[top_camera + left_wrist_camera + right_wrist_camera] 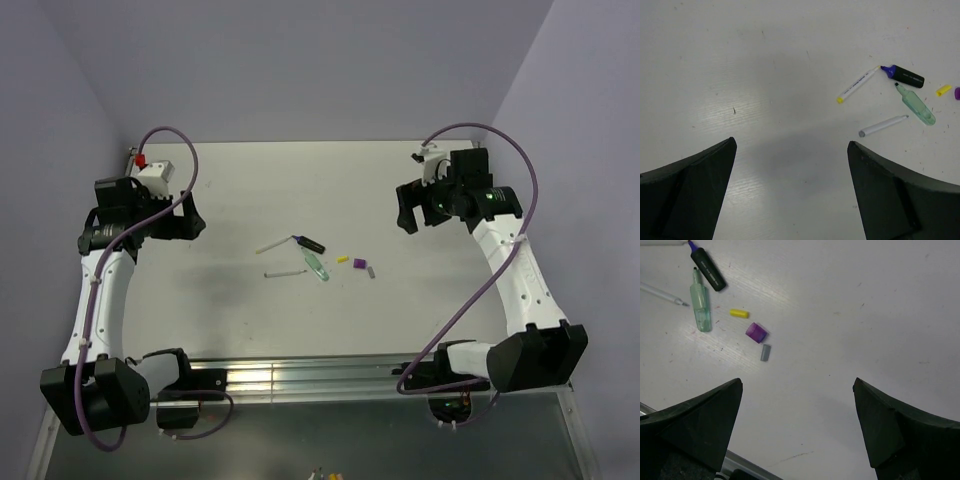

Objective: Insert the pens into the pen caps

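Note:
Four pens lie together mid-table: a black one with a purple tip (pixel 309 243) (pixel 905 76) (pixel 708 269), a pale yellow-white one (pixel 272 246) (pixel 858 85), a grey-white one (pixel 284 272) (pixel 883 125) (pixel 662 293) and a translucent green one (pixel 317 266) (pixel 916 105) (pixel 700 300). Just right of them sit the pen caps: yellow (pixel 343 259) (pixel 739 313), purple (pixel 359 263) (pixel 756 332) and grey (pixel 371 270) (pixel 765 352). My left gripper (pixel 197 223) (pixel 791 142) hangs open well left of the pens. My right gripper (pixel 408 212) (pixel 797 382) hangs open well right of the caps. Both hold nothing.
A white block with a red part (pixel 150 172) sits on top of my left gripper. A metal rail (pixel 300 378) runs along the table's near edge between the arm bases. Purple walls close in the back and both sides.

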Available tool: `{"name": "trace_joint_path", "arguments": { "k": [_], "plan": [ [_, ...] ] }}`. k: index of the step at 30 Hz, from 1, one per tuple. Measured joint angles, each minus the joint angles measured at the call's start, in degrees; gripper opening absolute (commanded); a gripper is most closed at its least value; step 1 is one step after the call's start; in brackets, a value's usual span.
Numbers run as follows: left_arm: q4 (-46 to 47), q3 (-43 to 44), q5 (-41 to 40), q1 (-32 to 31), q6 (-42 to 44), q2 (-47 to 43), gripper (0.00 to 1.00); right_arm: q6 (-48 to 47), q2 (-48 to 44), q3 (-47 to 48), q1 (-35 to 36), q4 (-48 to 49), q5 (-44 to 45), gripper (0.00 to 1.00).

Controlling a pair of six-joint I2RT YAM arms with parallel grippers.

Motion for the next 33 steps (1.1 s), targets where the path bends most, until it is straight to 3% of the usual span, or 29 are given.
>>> {"name": "trace_joint_path", "arguments": {
  "k": [12, 23, 33],
  "plan": [
    [-3.41, 0.17, 6.27, 0.00, 2.73, 4.35, 0.99, -3.61, 22.03, 21.42, 13.44, -4.92, 5.25, 0.99],
    [-3.45, 0.17, 7.17, -0.13, 2.49, 5.38, 1.00, -4.37, 46.71, 37.00, 22.71, -6.82, 3.32, 0.83],
    [-2.95, 0.13, 8.68, -0.22, 2.43, 7.61, 0.99, -6.14, 52.74, 40.06, 29.57, -7.45, 4.35, 0.76]
  ]
}}
